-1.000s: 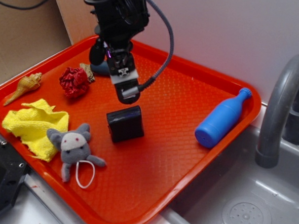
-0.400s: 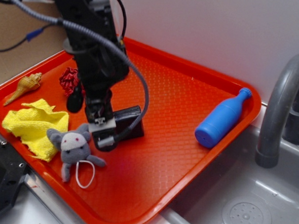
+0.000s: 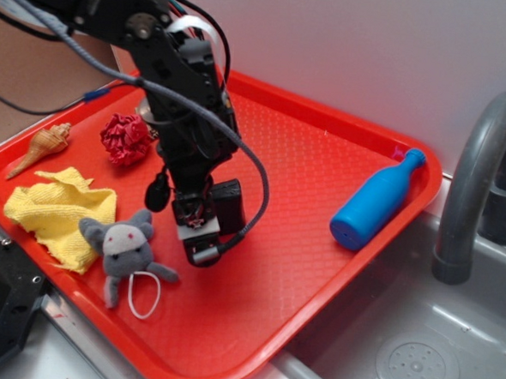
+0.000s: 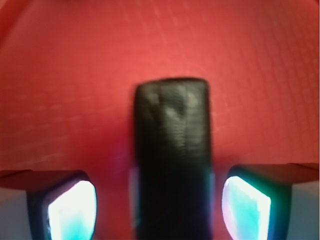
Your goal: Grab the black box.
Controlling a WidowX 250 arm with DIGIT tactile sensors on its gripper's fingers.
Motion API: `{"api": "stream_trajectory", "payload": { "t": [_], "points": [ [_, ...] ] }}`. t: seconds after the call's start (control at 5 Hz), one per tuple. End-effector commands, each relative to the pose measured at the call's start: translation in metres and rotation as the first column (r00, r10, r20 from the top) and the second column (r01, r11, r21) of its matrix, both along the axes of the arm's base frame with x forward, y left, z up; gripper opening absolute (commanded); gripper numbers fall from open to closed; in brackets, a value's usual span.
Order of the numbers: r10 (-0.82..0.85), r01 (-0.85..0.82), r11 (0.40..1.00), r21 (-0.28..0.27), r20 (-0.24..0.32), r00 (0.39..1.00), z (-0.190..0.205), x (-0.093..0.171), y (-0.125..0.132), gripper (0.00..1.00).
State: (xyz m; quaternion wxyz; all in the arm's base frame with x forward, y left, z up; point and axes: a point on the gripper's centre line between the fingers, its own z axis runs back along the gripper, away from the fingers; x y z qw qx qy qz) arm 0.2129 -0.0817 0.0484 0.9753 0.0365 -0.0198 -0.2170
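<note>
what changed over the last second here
The gripper came down from above the back of the tray to the black box. Its fingers now straddle the box with gaps on both sides, not yet closed. The box has not turned. The toy mouse, yellow cloth and blue bottle stayed put.

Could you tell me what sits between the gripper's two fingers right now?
In the wrist view, the black box lies between the fingers, with a slim gap on each side showing the red tray. The gripper is open.
</note>
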Motion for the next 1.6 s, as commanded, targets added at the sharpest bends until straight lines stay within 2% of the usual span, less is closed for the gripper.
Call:
{"api": "stream_trajectory", "payload": {
  "t": [0.0,0.2,0.4,0.6,0.8,1.0,1.2,1.4],
  "points": [
    [0.049,-0.048,0.998,-0.031,0.018,0.999,-0.005,0.018,-0.001,0.00],
    [0.074,-0.072,0.996,-0.049,0.032,0.997,0.003,0.021,0.000,0.00],
    [0.118,-0.114,0.992,-0.061,0.050,0.992,0.035,0.021,0.009,0.00],
    [0.259,-0.258,0.966,-0.033,0.169,0.951,0.087,0.011,0.037,0.00],
    [0.337,-0.320,0.940,-0.115,0.181,0.924,0.134,0.017,0.058,0.00],
    [0.368,-0.351,0.928,-0.129,0.156,0.917,0.183,0.030,0.067,0.00],
    [0.374,-0.360,0.924,-0.130,0.114,0.920,0.186,0.037,0.072,0.00],
    [0.413,-0.408,0.909,-0.091,0.056,0.909,0.180,0.043,0.076,0.00]
  ]
}}
